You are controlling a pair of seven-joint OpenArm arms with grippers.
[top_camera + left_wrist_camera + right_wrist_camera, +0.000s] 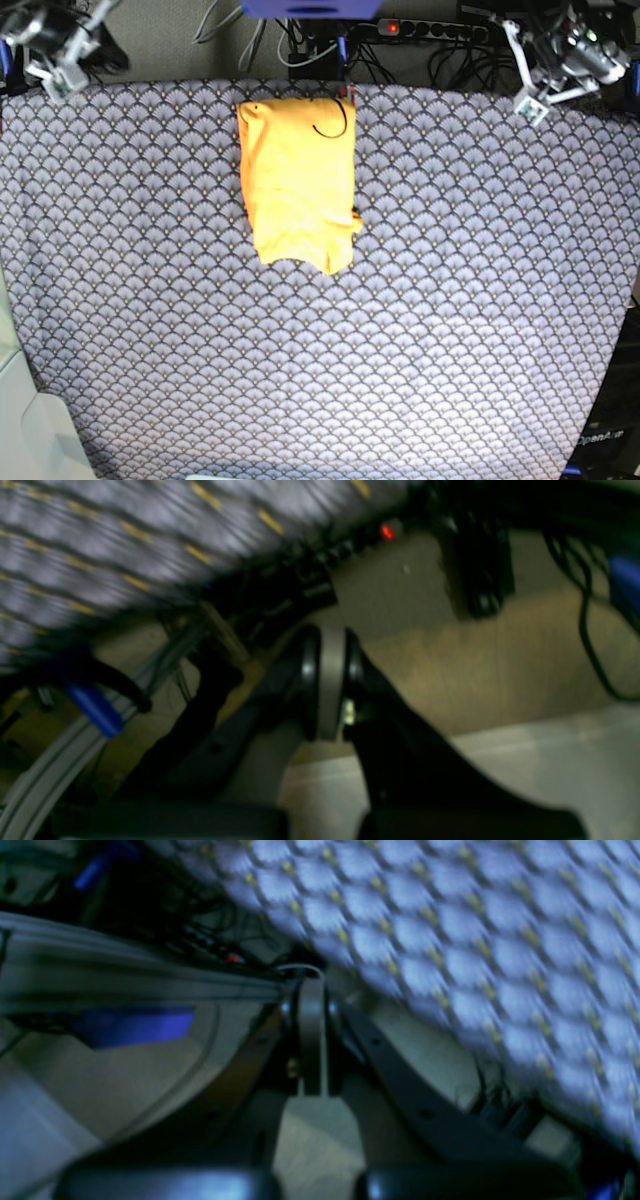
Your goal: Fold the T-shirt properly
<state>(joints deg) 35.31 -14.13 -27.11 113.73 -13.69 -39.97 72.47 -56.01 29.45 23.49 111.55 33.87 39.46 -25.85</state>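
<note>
Fan-patterned tablecloth (450,330) covers the worktop. One T-shirt (297,185), yellow-orange, lies folded into a compact rectangle near the far edge, centre. Two arms are present, at the far corners, well apart from it. Left gripper (330,680): jaws together, empty. Right gripper (311,1035): jaws together, empty.

This looks like a robot lab. A power strip (430,29) with a red light and many cables (300,45) sit behind the table (450,330).
</note>
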